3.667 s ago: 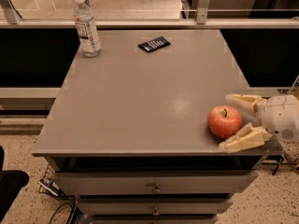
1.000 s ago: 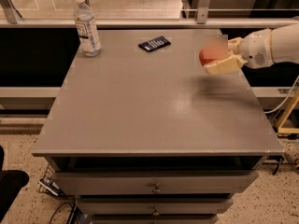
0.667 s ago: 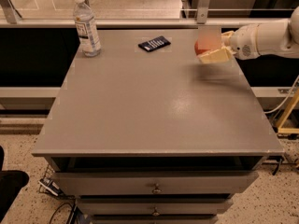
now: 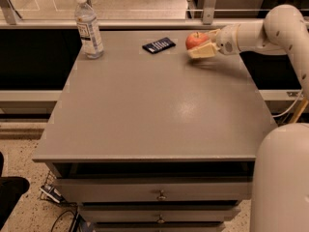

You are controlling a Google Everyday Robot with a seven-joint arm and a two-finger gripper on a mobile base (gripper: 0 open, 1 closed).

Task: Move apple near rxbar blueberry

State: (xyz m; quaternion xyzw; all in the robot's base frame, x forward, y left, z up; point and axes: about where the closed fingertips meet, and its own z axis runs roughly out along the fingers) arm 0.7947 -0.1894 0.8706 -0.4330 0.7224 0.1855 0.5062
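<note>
The apple (image 4: 195,39) is round and red-orange. It sits between the cream fingers of my gripper (image 4: 202,41), which is shut on it, at the far right of the grey tabletop, just above or at the surface. The rxbar blueberry (image 4: 159,45) is a flat dark navy bar with white lettering, lying on the table a short way to the left of the apple. My white arm (image 4: 260,33) reaches in from the right.
A clear plastic water bottle (image 4: 88,28) stands upright at the far left corner of the grey table (image 4: 154,110). Drawers (image 4: 159,195) front the cabinet below. A rail and glass run behind the table. The robot's white body (image 4: 282,178) fills the lower right.
My gripper has carried the apple from the table's right front edge up, back and left, and now holds it lower, close to the right of the dark bar.
</note>
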